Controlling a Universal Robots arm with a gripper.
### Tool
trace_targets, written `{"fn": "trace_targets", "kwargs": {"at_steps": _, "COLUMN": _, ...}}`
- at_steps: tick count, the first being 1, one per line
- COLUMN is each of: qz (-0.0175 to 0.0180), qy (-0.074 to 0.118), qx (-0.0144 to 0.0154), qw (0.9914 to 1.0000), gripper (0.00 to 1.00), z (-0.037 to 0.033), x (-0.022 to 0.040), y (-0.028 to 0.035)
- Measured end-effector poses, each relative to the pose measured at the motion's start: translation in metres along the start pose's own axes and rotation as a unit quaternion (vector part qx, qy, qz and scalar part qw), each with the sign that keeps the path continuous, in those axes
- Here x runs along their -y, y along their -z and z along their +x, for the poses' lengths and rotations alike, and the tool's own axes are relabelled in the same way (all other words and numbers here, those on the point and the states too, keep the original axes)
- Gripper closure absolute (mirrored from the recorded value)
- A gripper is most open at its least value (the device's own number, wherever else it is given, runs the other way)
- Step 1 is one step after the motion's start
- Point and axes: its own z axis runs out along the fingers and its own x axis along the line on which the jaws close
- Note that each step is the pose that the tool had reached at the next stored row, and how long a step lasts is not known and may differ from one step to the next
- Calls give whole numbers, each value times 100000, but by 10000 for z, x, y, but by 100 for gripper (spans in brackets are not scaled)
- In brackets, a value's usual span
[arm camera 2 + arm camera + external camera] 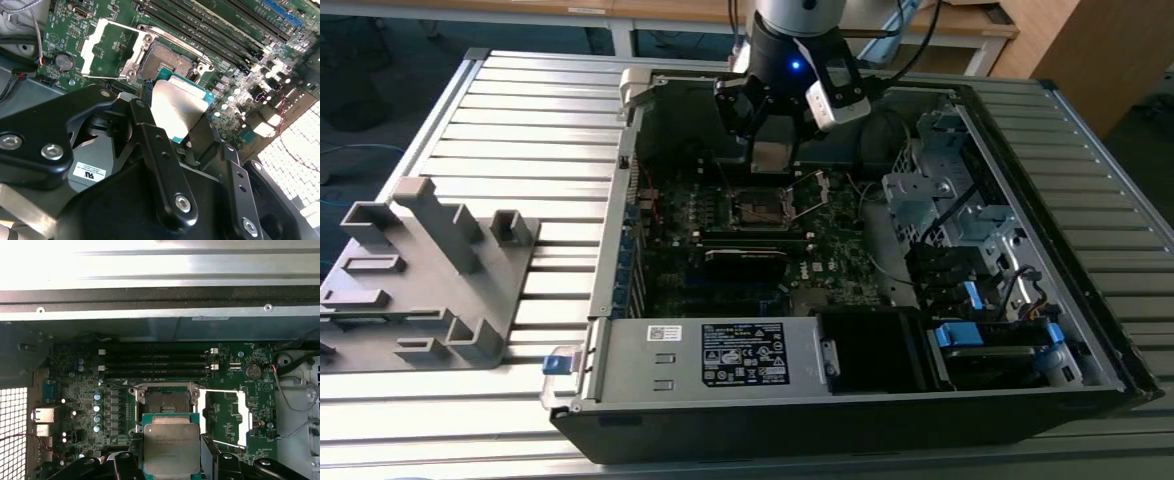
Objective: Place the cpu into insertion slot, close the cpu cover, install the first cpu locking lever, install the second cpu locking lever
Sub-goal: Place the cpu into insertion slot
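The tool (771,160) grips the cpu (171,442) by its edges, just short of the mid-motherboard insertion slot (166,402). The cpu cover (242,420) lies open. Keeping the chip level and its corners squared to the rim seems wise.

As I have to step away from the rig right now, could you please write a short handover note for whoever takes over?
The hand is shut on the cpu and holds it close to the insertion slot, which is empty.
The cpu cover is swung open and lies beside the slot.
Done: the cpu is gripped and at the slot.
Left: seating the cpu, closing the cover, latching both locking levers.
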Motion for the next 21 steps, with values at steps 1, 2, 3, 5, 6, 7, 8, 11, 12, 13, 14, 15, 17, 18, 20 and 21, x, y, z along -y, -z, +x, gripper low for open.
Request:
{"fn": "trace_targets", "kwargs": {"at_steps": 1, "qz": -4, "qy": 2, "qx": 2, "qw": 100000, "gripper": 46, "z": 0, "x": 0, "y": 0}}
{"fn": "trace_targets", "kwargs": {"at_steps": 2, "qz": -9, "qy": 0, "qx": 4, "qw": 100000, "gripper": 46, "z": 0, "x": 0, "y": -3}}
{"fn": "trace_targets", "kwargs": {"at_steps": 3, "qz": -13, "qy": 0, "qx": 7, "qw": 100000, "gripper": 46, "z": 0, "x": 0, "y": -9}}
{"fn": "trace_targets", "kwargs": {"at_steps": 5, "qz": -16, "qy": 1, "qx": 9, "qw": 100000, "gripper": 46, "z": 0, "x": 1, "y": -11}}
{"fn": "trace_targets", "kwargs": {"at_steps": 6, "qz": -10, "qy": 1, "qx": 5, "qw": 100000, "gripper": 46, "z": 0, "x": 1, "y": -11}}
{"fn": "trace_targets", "kwargs": {"at_steps": 7, "qz": -7, "qy": 0, "qx": 4, "qw": 100000, "gripper": 46, "z": 0, "x": 1, "y": -12}}
{"fn": "trace_targets", "kwargs": {"at_steps": 8, "qz": -12, "qy": 1, "qx": 6, "qw": 100000, "gripper": 46, "z": 0, "x": 1, "y": -13}}
{"fn": "trace_targets", "kwargs": {"at_steps": 11, "qz": -14, "qy": -3, "qx": 9, "qw": 100000, "gripper": 46, "z": 0, "x": -9, "y": -16}}
{"fn": "trace_targets", "kwargs": {"at_steps": 12, "qz": -16, "qy": 1, "qx": 9, "qw": 100000, "gripper": 46, "z": 0, "x": -11, "y": -17}}
{"fn": "trace_targets", "kwargs": {"at_steps": 13, "qz": -17, "qy": 5, "qx": 11, "qw": 100000, "gripper": 46, "z": 0, "x": -11, "y": -23}}
{"fn": "trace_targets", "kwargs": {"at_steps": 14, "qz": -17, "qy": 6, "qx": 7, "qw": 100000, "gripper": 46, "z": 0, "x": -10, "y": -32}}
{"fn": "trace_targets", "kwargs": {"at_steps": 15, "qz": -12, "qy": 4, "qx": 6, "qw": 100000, "gripper": 46, "z": 0, "x": -9, "y": -46}}
{"fn": "trace_targets", "kwargs": {"at_steps": 17, "qz": -6, "qy": 2, "qx": 3, "qw": 100000, "gripper": 46, "z": -1, "x": -7, "y": -80}}
{"fn": "trace_targets", "kwargs": {"at_steps": 18, "qz": -14, "qy": 4, "qx": 6, "qw": 100000, "gripper": 46, "z": -1, "x": -5, "y": -99}}
{"fn": "trace_targets", "kwargs": {"at_steps": 20, "qz": -12, "qy": 2, "qx": 6, "qw": 100000, "gripper": 46, "z": -2, "x": -3, "y": -128}}
{"fn": "trace_targets", "kwargs": {"at_steps": 21, "qz": -11, "qy": 2, "qx": 6, "qw": 100000, "gripper": 46, "z": -2, "x": -2, "y": -138}}
